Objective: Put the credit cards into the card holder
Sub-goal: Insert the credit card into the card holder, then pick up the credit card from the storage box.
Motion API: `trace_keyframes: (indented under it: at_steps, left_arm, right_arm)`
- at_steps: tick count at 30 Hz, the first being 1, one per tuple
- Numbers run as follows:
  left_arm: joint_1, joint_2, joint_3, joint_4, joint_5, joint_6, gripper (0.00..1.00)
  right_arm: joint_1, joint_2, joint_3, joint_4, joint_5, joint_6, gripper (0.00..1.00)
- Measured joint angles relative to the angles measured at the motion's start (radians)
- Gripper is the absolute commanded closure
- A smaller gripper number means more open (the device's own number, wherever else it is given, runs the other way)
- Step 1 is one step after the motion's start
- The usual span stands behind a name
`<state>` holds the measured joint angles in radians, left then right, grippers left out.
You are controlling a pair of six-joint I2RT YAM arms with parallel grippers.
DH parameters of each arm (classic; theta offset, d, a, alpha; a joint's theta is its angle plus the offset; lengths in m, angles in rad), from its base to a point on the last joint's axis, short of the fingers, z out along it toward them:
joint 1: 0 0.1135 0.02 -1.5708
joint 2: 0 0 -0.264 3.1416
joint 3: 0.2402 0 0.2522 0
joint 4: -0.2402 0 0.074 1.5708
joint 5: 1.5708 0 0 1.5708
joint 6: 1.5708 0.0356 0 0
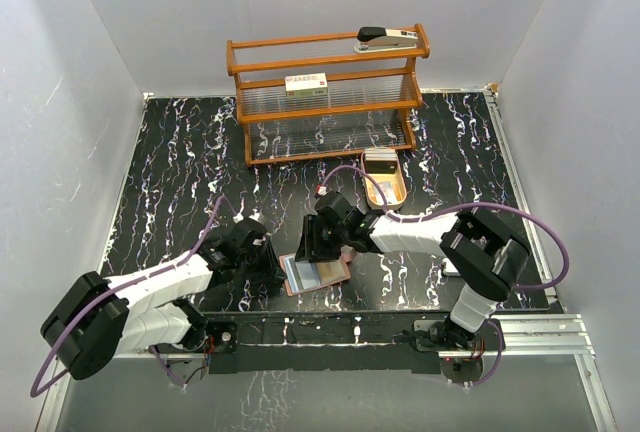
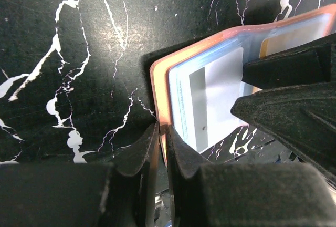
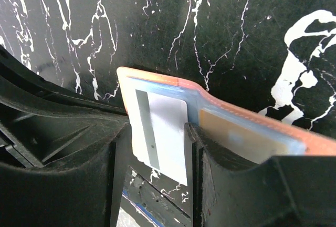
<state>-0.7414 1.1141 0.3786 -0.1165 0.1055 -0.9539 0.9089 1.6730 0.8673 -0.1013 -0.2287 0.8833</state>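
Two end effectors (image 2: 161,137) (image 3: 156,132), one card holder (image 2: 157,90), two cards (image 3: 168,127) (image 3: 236,135).

Open card holder (image 1: 318,275) on black table (image 1: 180,172) — left fingers (image 1: 274,270) at its left edge, right fingers (image 1: 314,250) over it

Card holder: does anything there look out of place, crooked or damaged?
No. A white card with a grey stripe lies in the open card holder. It is inside its pocket and the right tool is over it. The left tool pinches the edge of the holder's cover. Nothing looks damaged or spilled.
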Motion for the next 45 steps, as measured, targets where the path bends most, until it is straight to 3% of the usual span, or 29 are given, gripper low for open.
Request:
trace_keyframes:
  at_steps: [7,14,20,25,27,29,36,45]
  left_arm:
    - [0.000,0.006,0.001,0.007,0.005,0.000,0.89]
    - [0.000,-0.069,0.013,-0.061,-0.042,0.011,0.65]
    - [0.000,-0.175,0.063,-0.125,-0.074,0.024,0.51]
    - [0.000,-0.242,0.121,-0.199,-0.097,0.056,0.38]
    - [0.000,-0.277,0.143,-0.232,-0.105,0.071,0.25]
    - [0.000,-0.303,0.167,-0.263,-0.112,0.090,0.03]
    - [0.000,-0.315,0.270,-0.352,-0.137,0.166,0.01]
    - [0.000,-0.311,0.382,-0.443,-0.205,0.310,0.01]
  right_arm:
    - [0.000,-0.002,-0.008,0.023,-0.005,0.008,0.58]
    - [0.006,-0.048,0.056,-0.103,0.047,-0.081,0.57]
    - [0.004,-0.136,0.156,-0.183,0.174,-0.297,0.55]
    - [-0.040,-0.118,0.300,-0.308,0.275,-0.542,0.55]
    - [-0.093,-0.108,0.354,-0.343,0.296,-0.635,0.55]
    - [-0.153,-0.104,0.390,-0.368,0.297,-0.734,0.54]
    - [-0.263,-0.099,0.409,-0.404,0.348,-1.109,0.54]
    - [-0.442,-0.034,0.392,-0.374,0.307,-1.425,0.53]
